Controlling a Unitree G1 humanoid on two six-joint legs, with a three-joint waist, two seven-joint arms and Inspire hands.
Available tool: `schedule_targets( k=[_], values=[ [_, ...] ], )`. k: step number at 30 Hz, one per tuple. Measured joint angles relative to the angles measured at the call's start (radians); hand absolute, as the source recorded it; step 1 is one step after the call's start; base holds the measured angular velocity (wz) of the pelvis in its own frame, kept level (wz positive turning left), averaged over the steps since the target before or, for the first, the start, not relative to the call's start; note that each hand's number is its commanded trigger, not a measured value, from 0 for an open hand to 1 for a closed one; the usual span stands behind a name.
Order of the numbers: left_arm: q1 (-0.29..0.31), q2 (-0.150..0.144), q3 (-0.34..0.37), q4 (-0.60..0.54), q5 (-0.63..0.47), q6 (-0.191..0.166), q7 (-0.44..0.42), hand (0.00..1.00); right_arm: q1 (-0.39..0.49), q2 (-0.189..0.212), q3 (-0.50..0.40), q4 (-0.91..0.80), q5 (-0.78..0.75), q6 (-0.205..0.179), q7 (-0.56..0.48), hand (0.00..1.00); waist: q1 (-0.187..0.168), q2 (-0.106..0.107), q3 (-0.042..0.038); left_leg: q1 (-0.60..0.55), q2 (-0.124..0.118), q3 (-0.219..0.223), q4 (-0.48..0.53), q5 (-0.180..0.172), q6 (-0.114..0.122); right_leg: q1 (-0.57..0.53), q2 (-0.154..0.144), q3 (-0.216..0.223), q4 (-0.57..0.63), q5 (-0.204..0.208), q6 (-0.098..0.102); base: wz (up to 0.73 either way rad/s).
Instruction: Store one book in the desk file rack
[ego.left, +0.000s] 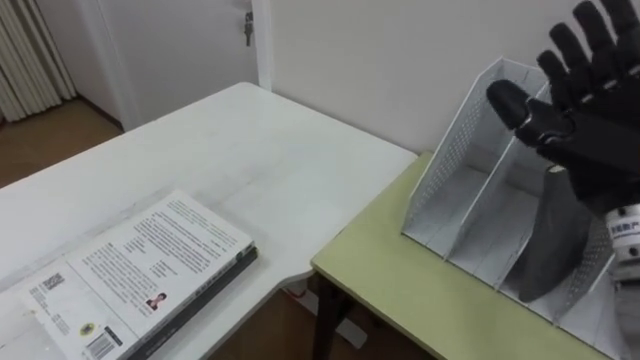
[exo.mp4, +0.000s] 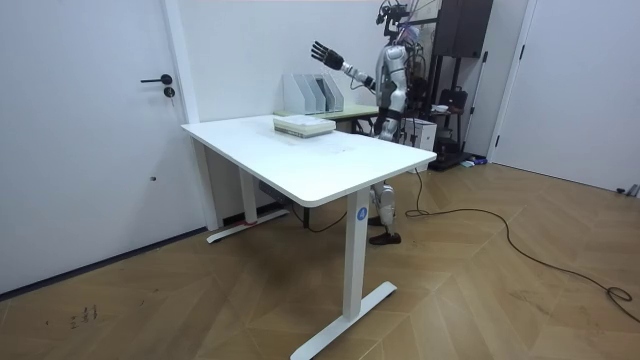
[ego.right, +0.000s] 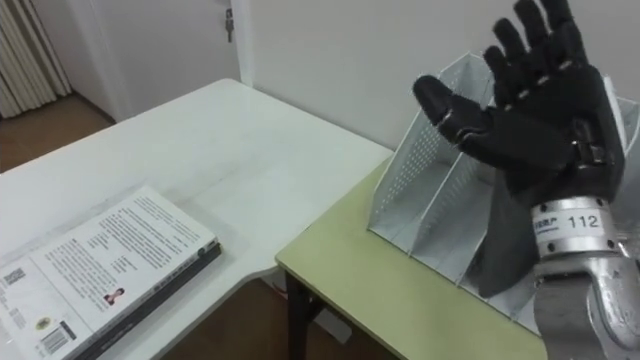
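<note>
The right hand (ego.right: 540, 120) is hovering over the file rack (ego.right: 440, 200), fingers spread, holding nothing; books (ego.right: 100, 275) are lying on the white counter (ego.right: 230, 150). Early or late stage: undetermined.

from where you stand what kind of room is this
Probably an office or study room: a white standing desk with books on it, a white file rack on a green side table, and a white door.
</note>
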Motion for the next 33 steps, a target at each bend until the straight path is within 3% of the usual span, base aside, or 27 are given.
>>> schedule_targets(
  k=[5,8,15,19,21,27,30,33],
  values=[
    [-0.01,0.027,-0.002,-0.001,0.0,0.008,-0.03,0.0,0.0,-0.034,0.048,-0.038,-0.04,0.039,0.212,0.0,0.026,-0.026,0.0022,0.002,0.003,0.002,0.007,-0.001,-0.002,0.002,0.002,0.002,0.0,0.002,-0.003,-0.03],
    [-0.023,0.043,-0.007,0.002,0.005,0.027,-0.036,0.0,-0.001,-0.049,0.107,-0.044,-0.135,0.071,0.325,0.0,0.035,-0.038,-0.0014,-0.002,0.002,-0.004,0.008,-0.001,-0.002,0.003,0.0,-0.001,0.0,0.002,-0.004,0.01],
    [-0.08,0.078,-0.05,0.03,-0.002,0.08,-0.048,0.0,-0.002,-0.089,0.216,-0.063,-0.266,0.149,0.589,0.0,0.089,-0.044,0.004,-0.011,0.0,-0.026,0.013,-0.001,-0.002,0.003,-0.003,-0.014,0.0,0.003,-0.005,0.07],
    [-0.105,0.097,-0.066,0.03,-0.002,0.09,-0.061,0.0,0.024,-0.105,0.303,0.011,-0.39,0.152,0.653,0.0,0.129,-0.056,0.0159,-0.016,0.001,-0.032,0.015,-0.001,-0.002,0.001,-0.002,-0.016,-0.002,0.003,-0.005,0.05],
    [-0.123,0.098,-0.077,0.031,-0.003,0.101,-0.06,0.0,0.055,-0.109,0.359,0.063,-0.56,0.195,0.7,0.0,0.142,-0.057,0.0212,-0.024,-0.001,-0.038,0.014,-0.001,-0.002,-0.003,-0.005,-0.028,-0.005,0.003,-0.005,0.08],
    [-0.169,0.094,-0.098,0.071,-0.003,0.106,-0.055,0.0,0.151,-0.107,0.409,0.129,-0.908,0.236,0.833,0.0,0.182,-0.058,0.02,-0.034,-0.003,-0.051,0.012,-0.001,-0.002,-0.007,-0.005,-0.024,-0.017,0.003,-0.005,0.04],
    [-0.175,0.094,-0.098,0.073,-0.003,0.109,-0.051,0.0,0.162,-0.107,0.434,0.181,-1.019,0.238,0.847,0.0,0.191,-0.059,0.0199,-0.031,-0.001,-0.056,0.012,-0.001,-0.002,-0.008,-0.007,-0.024,-0.018,0.003,-0.005,0.0],
    [-0.179,0.093,-0.1,0.081,-0.003,0.111,-0.045,0.0,0.168,-0.101,0.459,0.247,-1.154,0.263,0.857,0.0,0.192,-0.058,0.0207,-0.033,-0.002,-0.083,0.012,-0.001,-0.002,-0.006,-0.005,-0.025,-0.017,0.003,-0.005,0.1]
  ],
)
